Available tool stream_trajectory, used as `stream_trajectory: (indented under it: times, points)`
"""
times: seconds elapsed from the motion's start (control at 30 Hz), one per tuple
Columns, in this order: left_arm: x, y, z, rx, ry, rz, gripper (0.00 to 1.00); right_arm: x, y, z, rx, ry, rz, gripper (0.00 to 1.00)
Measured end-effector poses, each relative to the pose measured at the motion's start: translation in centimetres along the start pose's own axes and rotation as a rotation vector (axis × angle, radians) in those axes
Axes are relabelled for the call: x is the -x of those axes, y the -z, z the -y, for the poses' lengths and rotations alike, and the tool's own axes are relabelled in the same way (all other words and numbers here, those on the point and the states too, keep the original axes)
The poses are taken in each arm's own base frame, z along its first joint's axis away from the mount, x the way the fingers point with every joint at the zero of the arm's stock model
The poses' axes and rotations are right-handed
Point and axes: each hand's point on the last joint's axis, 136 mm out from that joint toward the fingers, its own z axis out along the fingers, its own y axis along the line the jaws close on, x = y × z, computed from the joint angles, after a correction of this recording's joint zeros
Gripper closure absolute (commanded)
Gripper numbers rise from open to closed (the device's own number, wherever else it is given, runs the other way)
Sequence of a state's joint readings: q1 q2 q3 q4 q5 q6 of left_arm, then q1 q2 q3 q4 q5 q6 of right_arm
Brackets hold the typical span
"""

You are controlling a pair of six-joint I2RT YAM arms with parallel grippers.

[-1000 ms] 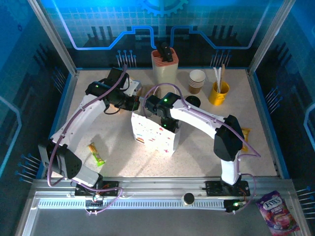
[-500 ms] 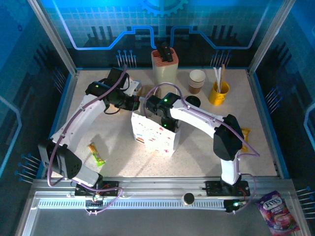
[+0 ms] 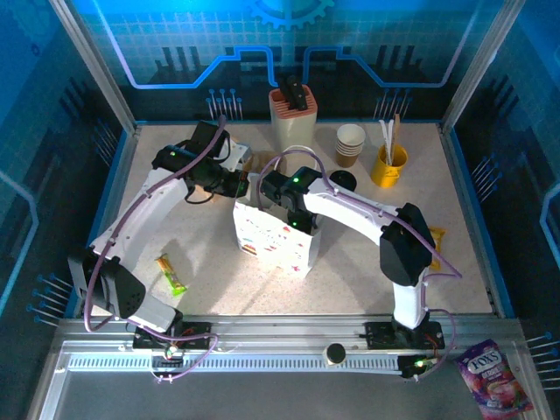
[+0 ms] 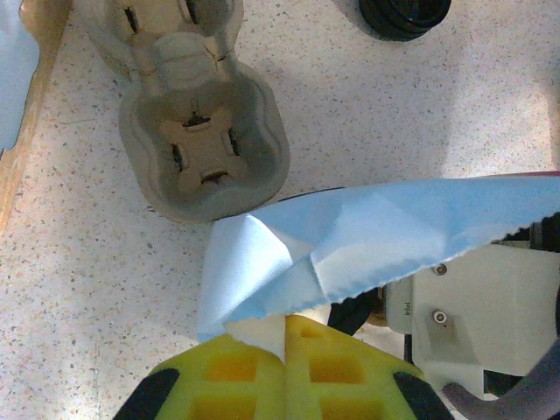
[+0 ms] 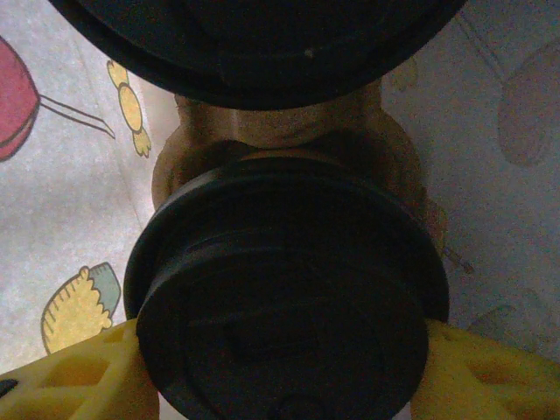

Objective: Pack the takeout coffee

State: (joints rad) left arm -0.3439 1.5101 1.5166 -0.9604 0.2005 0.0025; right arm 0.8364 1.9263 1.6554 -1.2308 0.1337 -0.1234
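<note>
Gently lower tan paper cup with round black lid (image 5: 280, 289), clamped in right gripper (image 5: 280, 372), upright inside white printed paper bag (image 3: 271, 245) at table's (image 3: 350, 273) centre, left gripper (image 4: 287, 346) pinched shut on its rim.

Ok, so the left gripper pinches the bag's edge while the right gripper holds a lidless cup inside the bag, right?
Not lidless: the right wrist view shows the cup in the right gripper capped with a black lid. The rest holds: the left gripper pinches the edge of the bag, and the cup is inside it.
</note>
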Motion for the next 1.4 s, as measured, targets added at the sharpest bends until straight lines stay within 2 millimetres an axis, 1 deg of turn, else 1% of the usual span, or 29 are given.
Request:
stream_trajectory:
  times: [0.13,0.2,0.27,0.37,0.5,0.73,1.1,1.4]
  points:
    - [0.0,0.0,0.0,0.0,0.0,0.0,1.0,0.1,0.5,0.0,0.001,-0.001,0.015,0.39]
    - [0.0,0.1,0.0,0.0,-0.001,0.002,1.0,0.2,0.6,-0.1,0.004,-0.003,0.016,0.3]
    - [0.0,0.2,0.1,0.0,-0.001,0.005,1.0,0.3,0.7,-0.3,0.009,-0.005,0.019,0.23]
    - [0.0,0.3,0.1,0.0,-0.003,0.009,1.0,0.4,0.8,-0.7,0.01,-0.003,0.021,0.18]
    - [-0.1,0.4,0.1,0.0,-0.003,0.01,1.0,0.6,1.2,-0.9,0.009,-0.001,0.027,0.14]
    - [-0.2,0.6,0.2,-0.001,-0.004,0.014,1.0,0.9,2.2,-1.3,0.016,-0.003,0.05,0.1]
    - [-0.2,0.8,0.2,-0.001,-0.006,0.019,1.0,1.5,6.0,-1.8,0.041,-0.005,0.17,0.08]
    - [-0.2,1.2,0.3,-0.002,-0.009,0.029,1.0,1.9,6.7,-2.0,0.052,-0.01,0.198,0.09]
